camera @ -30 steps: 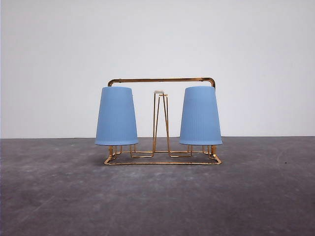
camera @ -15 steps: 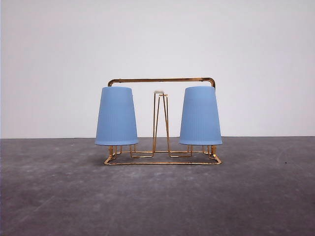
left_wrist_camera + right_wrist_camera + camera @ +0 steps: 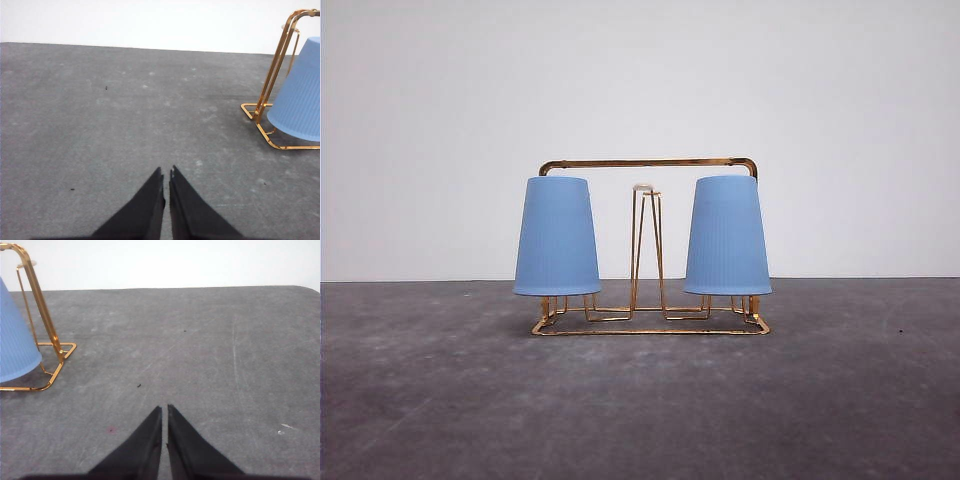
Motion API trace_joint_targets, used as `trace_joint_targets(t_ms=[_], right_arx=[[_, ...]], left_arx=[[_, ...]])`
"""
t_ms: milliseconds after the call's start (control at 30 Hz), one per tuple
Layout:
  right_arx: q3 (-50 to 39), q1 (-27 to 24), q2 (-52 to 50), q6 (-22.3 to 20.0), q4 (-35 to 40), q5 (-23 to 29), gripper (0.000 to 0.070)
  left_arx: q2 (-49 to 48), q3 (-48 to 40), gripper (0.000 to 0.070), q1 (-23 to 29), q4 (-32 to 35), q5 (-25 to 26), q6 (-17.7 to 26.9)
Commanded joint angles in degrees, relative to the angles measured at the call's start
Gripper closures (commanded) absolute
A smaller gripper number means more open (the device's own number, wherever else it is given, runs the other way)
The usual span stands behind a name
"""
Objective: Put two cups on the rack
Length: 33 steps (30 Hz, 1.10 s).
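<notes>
Nearest me, the left gripper (image 3: pixel 166 175) and right gripper (image 3: pixel 164 412) sit pinched together, holding nothing, over the bare grey table (image 3: pixel 640 410); beyond stand 1 gold rack (image 3: pixel 648 163) and 2 cups, left cup (image 3: pixel 556 236) and right cup (image 3: pixel 727 235), upturned on its prongs; a careless arm swing could topple that light stand.
</notes>
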Motion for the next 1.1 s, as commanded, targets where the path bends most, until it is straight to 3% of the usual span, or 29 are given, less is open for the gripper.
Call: trace_joint_targets(t_ms=[0, 1067], right_arx=[[-0.13, -0.04, 0.00, 0.92, 0.63, 0.07, 0.0681], [-0.13, -0.04, 0.00, 0.92, 0.63, 0.07, 0.0682]], left_arx=[[-0.07, -0.85, 0.0700, 0.01, -0.13, -0.17, 0.55], [-0.07, -0.85, 0.0700, 0.01, -0.13, -0.17, 0.55]])
